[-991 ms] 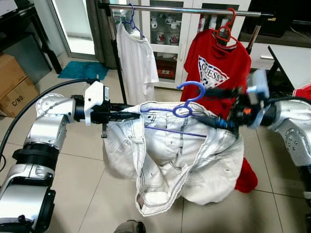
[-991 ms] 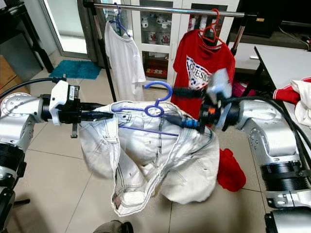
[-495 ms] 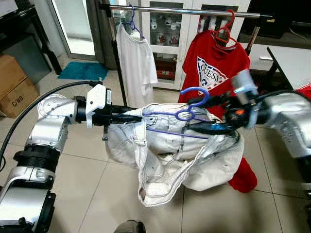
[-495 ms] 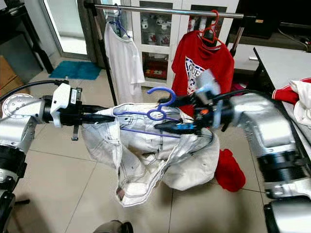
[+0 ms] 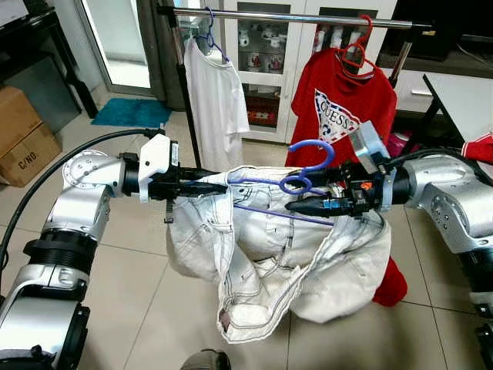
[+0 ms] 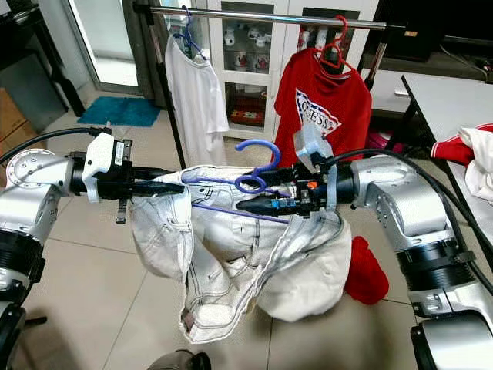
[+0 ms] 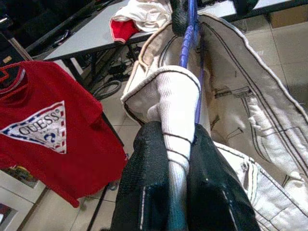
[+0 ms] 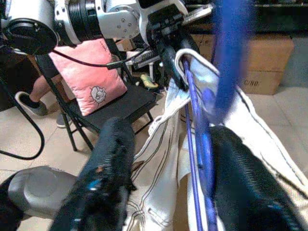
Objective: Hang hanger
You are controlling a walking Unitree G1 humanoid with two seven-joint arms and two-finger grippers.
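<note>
Blue hanger (image 5: 296, 179), hook (image 5: 312, 146) upright, long axis level and running left to right across the chest, carried in mid-air between both arms, well short of and below the clothes rail (image 5: 293, 15); white jeans (image 5: 269, 254) hanging by the waistband, with the hanger inside the waist opening, and sagging toward the floor. Left gripper (image 5: 206, 187): clenched on the left tip of the hanger together with a fold of the waistband, confirmed in the left wrist view where cloth and blue wire sit pinched between the two pads (image 7: 144, 192). Right gripper (image 6: 258, 202): fingers spread in the right wrist view, blue wire lying between them against one finger (image 8: 240, 192), no pinch evident, so judged released, supporting rather than gripping. Rail ahead and above; free stretch between white T-shirt (image 5: 216, 100) on its own blue hanger and red T-shirt (image 5: 343, 116) on a red one. Deciding relation: hook sits just beside the right gripper, nearer that arm than the left, already pointing up toward the rail; judged need is a raise and a forward reach with the bar kept level, into the gap between the two shirts
</note>
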